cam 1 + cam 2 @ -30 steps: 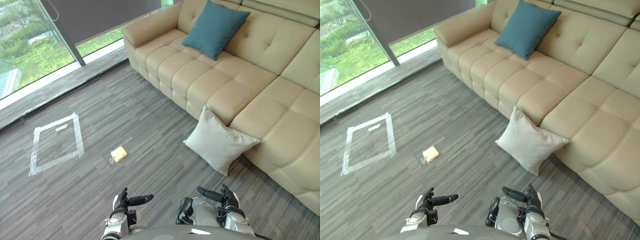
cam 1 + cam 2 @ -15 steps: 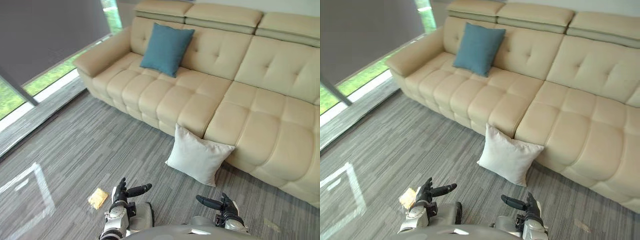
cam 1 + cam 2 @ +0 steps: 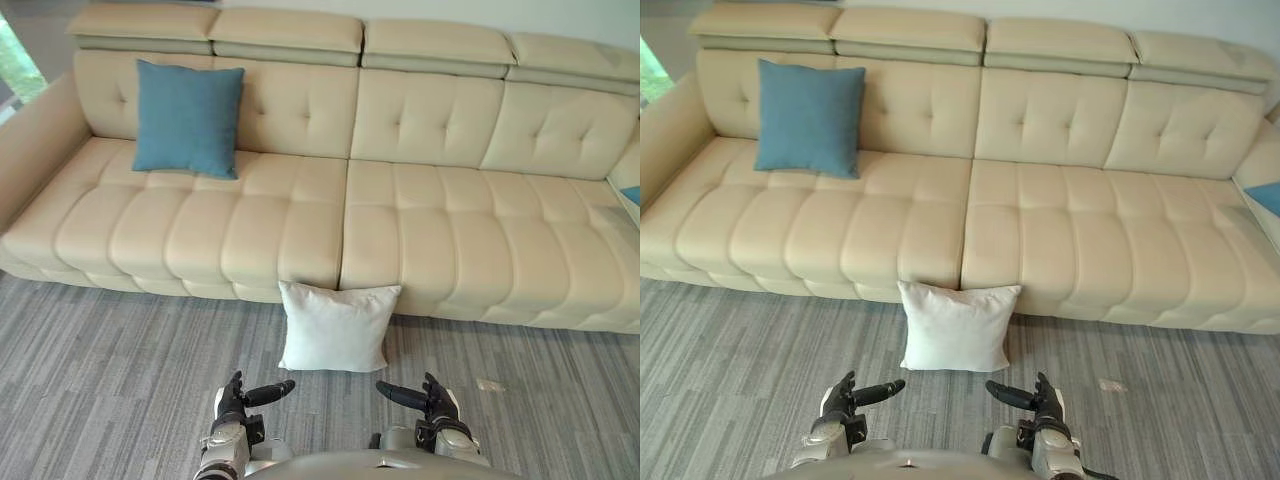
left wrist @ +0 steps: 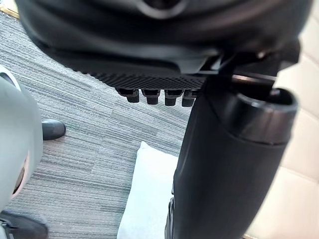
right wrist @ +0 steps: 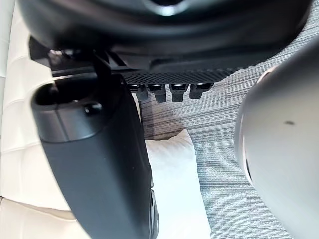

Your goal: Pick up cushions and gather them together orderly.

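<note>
Beige sofa [image 3: 400, 230] runs across the far side of a grey striped carpet [image 3: 100, 380]. One white cushion [image 3: 335, 327] stands on the carpet and leans against the sofa's front, at the seam between its two middle seats. One teal cushion [image 3: 187, 118] is propped upright against the sofa's backrest on the left-end seat, well apart from the white one. Something blue [image 3: 631, 194], cut off by the edge, lies at the sofa's right end. Before the sofa, near the white cushion and to either side of it, the left hand [image 3: 236, 403] and right hand [image 3: 436, 402] hover over the carpet, fingers straight, thumbs pointing toward each other, both empty
</note>
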Available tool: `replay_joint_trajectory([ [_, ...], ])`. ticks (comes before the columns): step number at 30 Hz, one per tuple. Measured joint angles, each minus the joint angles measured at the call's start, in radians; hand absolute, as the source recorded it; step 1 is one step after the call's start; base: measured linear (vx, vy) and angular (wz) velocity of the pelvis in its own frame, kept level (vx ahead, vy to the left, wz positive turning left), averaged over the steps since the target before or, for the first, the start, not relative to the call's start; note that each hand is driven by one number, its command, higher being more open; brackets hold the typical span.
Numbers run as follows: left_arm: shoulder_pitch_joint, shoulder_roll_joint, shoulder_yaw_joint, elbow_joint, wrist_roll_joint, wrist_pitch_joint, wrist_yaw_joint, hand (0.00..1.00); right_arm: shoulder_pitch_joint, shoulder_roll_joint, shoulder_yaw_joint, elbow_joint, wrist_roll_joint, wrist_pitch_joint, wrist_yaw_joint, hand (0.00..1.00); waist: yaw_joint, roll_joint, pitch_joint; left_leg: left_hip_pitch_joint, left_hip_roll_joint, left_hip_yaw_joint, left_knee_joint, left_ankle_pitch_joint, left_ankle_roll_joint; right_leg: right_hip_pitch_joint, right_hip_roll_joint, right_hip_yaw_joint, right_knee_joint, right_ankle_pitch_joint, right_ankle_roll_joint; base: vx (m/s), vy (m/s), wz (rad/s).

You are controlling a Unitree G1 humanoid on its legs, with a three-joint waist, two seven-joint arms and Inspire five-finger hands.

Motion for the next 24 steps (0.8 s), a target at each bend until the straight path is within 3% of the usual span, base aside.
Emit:
replay_joint_trajectory([
  [4, -0.014, -0.034, -0.001, 0.005, 0.003, 0.002, -0.005, 1.00, 0.004, -0.031, -0.046, 0.023, 0.000, 0.000, -0.004, 1.00, -0.004, 0.038, 0.011, 0.035, 0.023, -0.037, -0.053, 0.070, 0.001, 0.034, 0.034, -0.022, 0.006, -0.024, -0.052, 0.16, -0.270, 0.01],
  [6, -0.015, -0.052, -0.001, -0.002, 0.003, 0.000, -0.012, 1.00, 0.024, -0.034, -0.062, 0.027, 0.004, 0.004, -0.004, 1.00, -0.009, 0.030, 0.018, 0.039, 0.035, -0.058, -0.036, 0.093, -0.009, 0.074, 0.038, -0.051, -0.011, -0.030, -0.061, 0.14, -0.261, 0.44],
  [8, -0.018, -0.064, -0.001, -0.030, 0.008, -0.007, -0.024, 1.00, 0.027, -0.023, -0.068, 0.027, 0.001, 0.004, -0.006, 1.00, -0.012, 0.011, 0.031, -0.029, 0.056, -0.076, 0.121, 0.099, -0.024, 0.130, 0.037, -0.078, -0.066, -0.036, -0.066, 0.10, -0.212, 0.58],
  [9, -0.026, -0.070, -0.001, -0.057, 0.024, -0.006, -0.025, 1.00, 0.029, -0.014, -0.063, 0.022, 0.001, 0.004, -0.007, 1.00, -0.012, 0.002, 0.039, -0.147, 0.092, -0.106, 0.343, 0.099, -0.042, 0.162, 0.048, -0.098, -0.112, -0.036, -0.066, 0.04, -0.166, 0.48],
  [11, -0.036, -0.075, -0.001, -0.069, 0.027, -0.006, -0.025, 1.00, 0.025, -0.015, -0.057, 0.023, 0.001, 0.004, -0.009, 1.00, -0.003, 0.013, 0.048, -0.239, 0.126, -0.135, 0.535, 0.062, -0.069, 0.191, 0.062, -0.104, -0.119, -0.040, -0.076, 0.03, -0.069, 0.10],
  [12, -0.035, -0.078, -0.002, -0.074, 0.028, -0.005, -0.025, 1.00, 0.027, -0.016, -0.058, 0.024, 0.001, 0.004, -0.010, 1.00, 0.000, 0.012, 0.051, -0.263, 0.120, -0.131, 0.564, 0.028, -0.062, 0.211, 0.063, -0.099, -0.122, -0.040, -0.077, 0.04, 0.051, -0.16],
  [15, -0.034, -0.080, -0.010, -0.080, 0.029, -0.006, -0.024, 1.00, 0.026, -0.018, -0.058, 0.022, 0.002, 0.004, -0.015, 1.00, 0.004, 0.016, 0.049, -0.284, 0.089, -0.129, 0.460, 0.005, -0.035, 0.215, 0.059, -0.072, -0.118, -0.043, -0.067, 0.04, 0.108, -0.28],
  [16, -0.032, -0.080, -0.017, -0.076, 0.030, -0.005, -0.024, 1.00, 0.026, -0.019, -0.058, 0.018, 0.002, 0.004, -0.016, 1.00, 0.003, 0.024, 0.045, -0.285, 0.072, -0.136, 0.348, 0.057, 0.004, 0.209, 0.061, -0.063, -0.104, -0.049, -0.054, 0.06, 0.128, -0.21],
  [17, -0.032, -0.082, -0.026, -0.073, 0.030, -0.003, -0.024, 1.00, 0.031, -0.020, -0.059, 0.013, 0.004, 0.004, -0.017, 1.00, 0.004, 0.031, 0.040, -0.275, 0.064, -0.137, 0.302, 0.068, 0.001, 0.203, 0.062, -0.056, -0.093, -0.056, -0.043, 0.10, 0.172, -0.09],
  [18, -0.032, -0.078, -0.031, -0.070, 0.031, -0.004, -0.024, 1.00, 0.033, -0.017, -0.057, 0.013, 0.003, 0.007, -0.022, 1.00, 0.003, 0.013, 0.035, -0.246, 0.040, -0.152, 0.238, 0.066, -0.003, 0.186, 0.054, -0.046, -0.085, -0.059, -0.034, 0.08, 0.129, 0.02],
  [20, -0.033, -0.074, -0.031, -0.070, 0.031, -0.003, -0.022, 1.00, 0.037, -0.014, -0.039, 0.010, 0.002, 0.008, -0.022, 1.00, 0.004, 0.001, 0.033, -0.237, 0.023, -0.157, 0.181, 0.067, -0.004, 0.170, 0.040, -0.045, -0.085, -0.053, -0.025, 0.05, 0.097, 0.07],
  [24, -0.021, -0.066, -0.032, -0.062, 0.035, -0.004, -0.021, 1.00, 0.043, -0.017, -0.034, 0.005, 0.002, 0.008, -0.022, 1.00, 0.003, 0.013, 0.028, -0.170, 0.000, -0.132, 0.129, 0.069, -0.006, 0.190, 0.028, 0.000, -0.079, -0.054, -0.019, 0.00, 0.056, -0.12],
])
